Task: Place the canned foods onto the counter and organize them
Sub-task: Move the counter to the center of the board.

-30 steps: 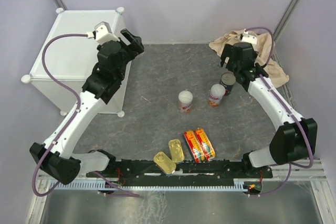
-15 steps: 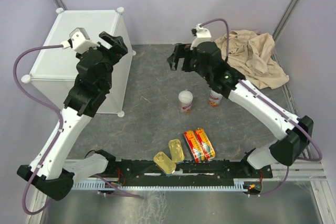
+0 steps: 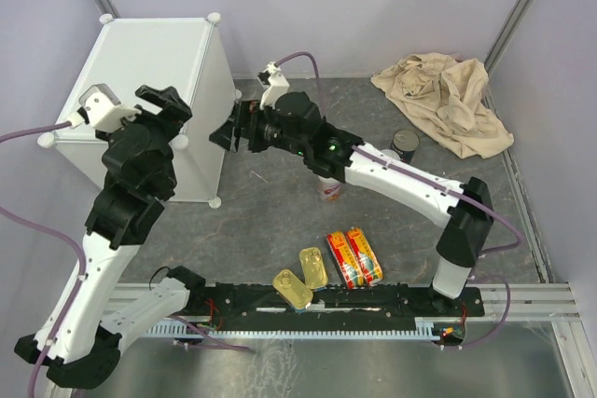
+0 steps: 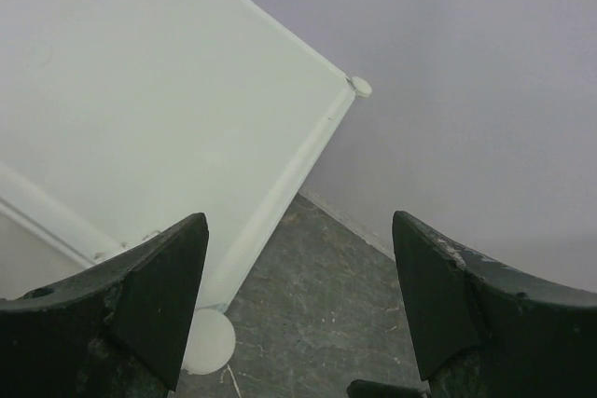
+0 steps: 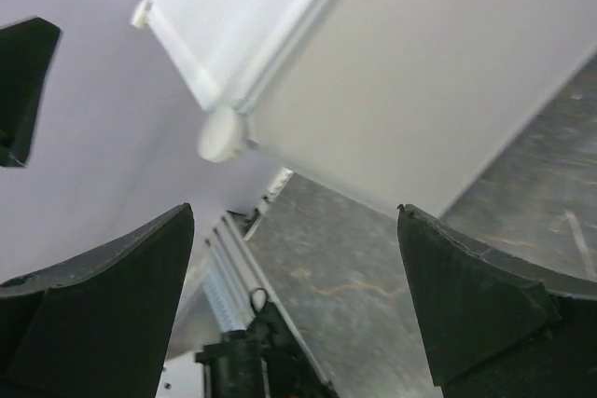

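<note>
Our left arm [image 3: 89,272] rises from its base at the near left and leans toward the far side, wrist tipped forward. Our left gripper [image 3: 166,102] has both fingers spread wide with nothing between them. Our right arm [image 3: 401,179] stretches from the near right across toward the left, clearly bent at the elbow. Our right gripper [image 3: 230,126] points left, fingers likewise wide apart and holding nothing. The two grippers are near each other, not touching.

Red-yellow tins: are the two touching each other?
Touching. The top view shows the left tin and right tin side by side, long edges meeting, no gap between.
</note>
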Controlling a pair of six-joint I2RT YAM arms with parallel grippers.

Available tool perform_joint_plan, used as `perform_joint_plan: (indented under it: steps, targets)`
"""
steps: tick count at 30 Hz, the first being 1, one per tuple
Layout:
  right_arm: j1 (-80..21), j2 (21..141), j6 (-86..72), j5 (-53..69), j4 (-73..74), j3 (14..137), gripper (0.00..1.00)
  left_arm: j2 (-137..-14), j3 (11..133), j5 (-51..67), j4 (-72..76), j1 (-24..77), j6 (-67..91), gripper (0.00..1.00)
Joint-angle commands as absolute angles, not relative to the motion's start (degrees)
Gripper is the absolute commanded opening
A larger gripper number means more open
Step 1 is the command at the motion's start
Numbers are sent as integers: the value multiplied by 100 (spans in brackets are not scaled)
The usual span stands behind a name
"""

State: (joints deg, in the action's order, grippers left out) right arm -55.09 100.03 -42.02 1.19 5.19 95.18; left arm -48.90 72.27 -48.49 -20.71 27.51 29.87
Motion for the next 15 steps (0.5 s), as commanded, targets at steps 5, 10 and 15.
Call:
perform_joint_plan:
  steps: [5, 10, 15]
  targets:
    - [-5783, 10896, -5110, 751, -278, 10654, 96, -4426, 7103, -5487, -2228, 2777, 2570, 83]
    - [-5878, 11297, -5271, 804, -183, 11164, 95, -4345, 7029, -5440, -2267, 2776, 2558, 83]
    - [-5900, 11655, -5482, 880, -150, 11519, 93, -4232, 6916, -5345, -2194, 2777, 2577, 82]
